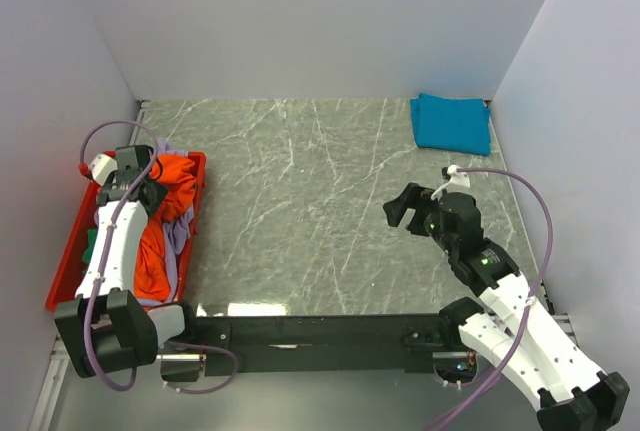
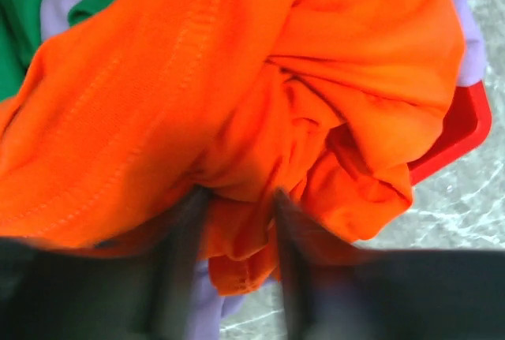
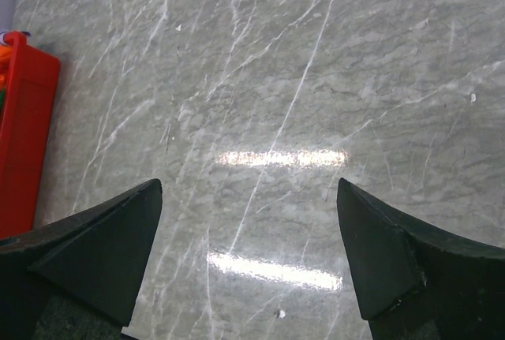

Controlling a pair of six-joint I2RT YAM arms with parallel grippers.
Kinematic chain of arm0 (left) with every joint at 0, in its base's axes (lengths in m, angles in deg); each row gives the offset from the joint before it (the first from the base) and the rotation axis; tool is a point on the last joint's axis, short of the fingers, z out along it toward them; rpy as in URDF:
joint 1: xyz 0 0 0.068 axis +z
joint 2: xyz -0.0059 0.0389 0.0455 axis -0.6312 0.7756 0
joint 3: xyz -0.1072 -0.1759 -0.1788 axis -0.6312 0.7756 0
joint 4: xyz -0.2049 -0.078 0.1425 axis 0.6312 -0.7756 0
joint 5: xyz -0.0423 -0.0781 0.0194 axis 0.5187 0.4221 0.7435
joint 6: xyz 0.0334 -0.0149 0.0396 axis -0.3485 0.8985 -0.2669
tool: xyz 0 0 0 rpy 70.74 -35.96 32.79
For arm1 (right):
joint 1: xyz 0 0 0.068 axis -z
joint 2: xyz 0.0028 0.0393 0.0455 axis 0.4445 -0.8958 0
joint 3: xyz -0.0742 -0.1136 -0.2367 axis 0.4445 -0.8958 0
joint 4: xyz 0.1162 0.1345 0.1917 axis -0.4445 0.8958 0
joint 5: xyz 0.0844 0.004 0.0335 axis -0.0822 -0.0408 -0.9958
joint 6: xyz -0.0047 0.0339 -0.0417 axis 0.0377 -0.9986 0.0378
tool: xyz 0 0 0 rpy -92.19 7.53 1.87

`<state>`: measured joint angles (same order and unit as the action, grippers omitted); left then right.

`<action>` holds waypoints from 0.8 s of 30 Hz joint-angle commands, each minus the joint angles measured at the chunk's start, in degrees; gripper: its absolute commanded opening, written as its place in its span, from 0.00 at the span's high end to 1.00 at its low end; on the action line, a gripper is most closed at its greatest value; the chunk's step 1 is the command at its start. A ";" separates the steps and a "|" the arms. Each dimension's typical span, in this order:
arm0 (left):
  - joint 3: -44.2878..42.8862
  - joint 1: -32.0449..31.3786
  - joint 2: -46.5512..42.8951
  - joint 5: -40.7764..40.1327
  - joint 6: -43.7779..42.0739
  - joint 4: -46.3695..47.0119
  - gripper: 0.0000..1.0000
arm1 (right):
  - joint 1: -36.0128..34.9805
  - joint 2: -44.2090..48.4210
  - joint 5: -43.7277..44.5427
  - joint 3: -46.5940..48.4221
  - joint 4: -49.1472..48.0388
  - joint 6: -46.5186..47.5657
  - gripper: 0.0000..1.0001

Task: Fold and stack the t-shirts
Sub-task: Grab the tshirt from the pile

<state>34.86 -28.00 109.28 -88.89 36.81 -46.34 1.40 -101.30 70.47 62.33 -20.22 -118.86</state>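
One orange shirt lies crumpled on top of a lavender shirt and a green shirt in the red tray, which sits at the left edge of the bench. The left claw is down on it, closing, its fingers set either side of an orange fold. A teal shirt sits folded at the far right corner. The right claw hangs wide open above the bench, toward the right edge.
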 commanded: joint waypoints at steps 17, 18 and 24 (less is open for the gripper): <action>-20.87 0.64 -10.12 6.49 -8.18 2.63 1.00 | -0.06 -3.88 -2.34 1.24 -1.15 1.27 0.04; -22.80 0.64 -9.68 7.90 -9.23 2.98 1.00 | -0.06 -4.14 -2.42 1.42 -1.07 1.36 0.04; -43.44 0.03 -2.30 23.36 -10.74 1.40 1.00 | -0.05 -4.23 -2.78 2.83 -1.33 1.80 0.04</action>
<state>-0.44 -27.52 105.12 -75.34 28.13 -47.98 1.40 -105.74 68.11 62.49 -20.33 -118.14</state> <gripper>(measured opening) 0.023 0.962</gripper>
